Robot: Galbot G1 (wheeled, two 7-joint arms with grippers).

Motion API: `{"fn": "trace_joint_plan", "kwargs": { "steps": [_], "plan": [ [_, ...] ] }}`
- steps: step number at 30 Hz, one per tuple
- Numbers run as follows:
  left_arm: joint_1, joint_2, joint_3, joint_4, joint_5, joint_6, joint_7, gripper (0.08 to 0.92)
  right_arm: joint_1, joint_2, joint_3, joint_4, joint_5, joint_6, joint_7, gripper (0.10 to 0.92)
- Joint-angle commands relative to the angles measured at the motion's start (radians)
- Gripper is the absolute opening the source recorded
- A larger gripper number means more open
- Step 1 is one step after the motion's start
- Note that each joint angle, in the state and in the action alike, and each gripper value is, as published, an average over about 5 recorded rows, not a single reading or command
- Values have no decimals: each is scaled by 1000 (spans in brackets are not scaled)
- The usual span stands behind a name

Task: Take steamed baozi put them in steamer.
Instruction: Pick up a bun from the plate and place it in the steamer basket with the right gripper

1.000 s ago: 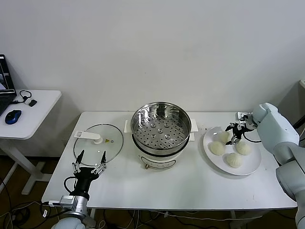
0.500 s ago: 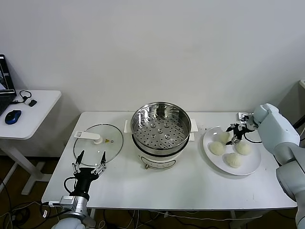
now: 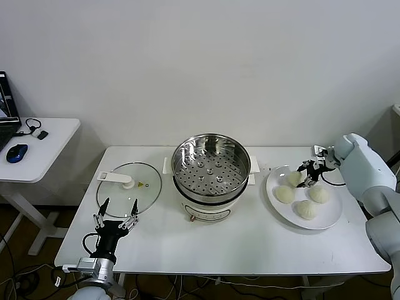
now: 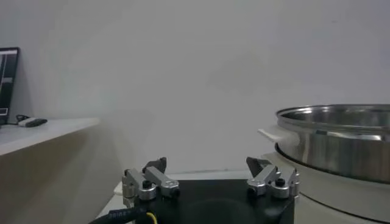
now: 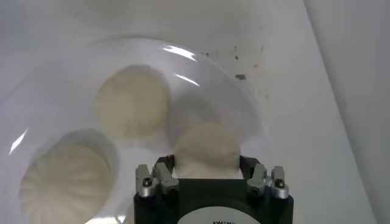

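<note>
Several cream-white steamed baozi lie on a white plate [image 3: 329,217] at the table's right. My right gripper [image 3: 305,178] reaches over the plate's back part and is shut on the rear baozi [image 3: 292,179], which fills the gap between the fingers in the right wrist view [image 5: 207,149]. Three more baozi [image 5: 133,109] [image 5: 64,182] lie in front of it on the plate [image 5: 201,73]. The steel steamer [image 3: 210,167] stands mid-table, its perforated tray bare. My left gripper [image 3: 117,212] is parked open at the front left, fingers up, and is seen with nothing between them in its own wrist view [image 4: 207,167].
A glass lid [image 3: 129,187] lies flat on the table left of the steamer [image 4: 341,140]. A side desk [image 3: 34,147] with a mouse stands further left. Small crumbs [image 5: 241,76] dot the table beyond the plate.
The right gripper's fingers have closed from wide open onto the rear baozi. The arm has shifted only slightly. The left arm has not moved.
</note>
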Motion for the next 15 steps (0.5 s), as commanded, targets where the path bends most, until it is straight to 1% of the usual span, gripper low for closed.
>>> {"fn": "trace_joint_plan", "kwargs": {
  "steps": [1,8,15],
  "plan": [
    [2,1,-1,-3,2,0,1,823,3,-47,-113,123,115,-13,-13,696],
    [0,-10,2,-5,7,2,-1,823,60,-160,-328,385,331,-50,-31,696],
    [11,-16,-2,-16,8,1,-2,823,213,-231,-520,588,467,-64,-47,696]
  ]
}}
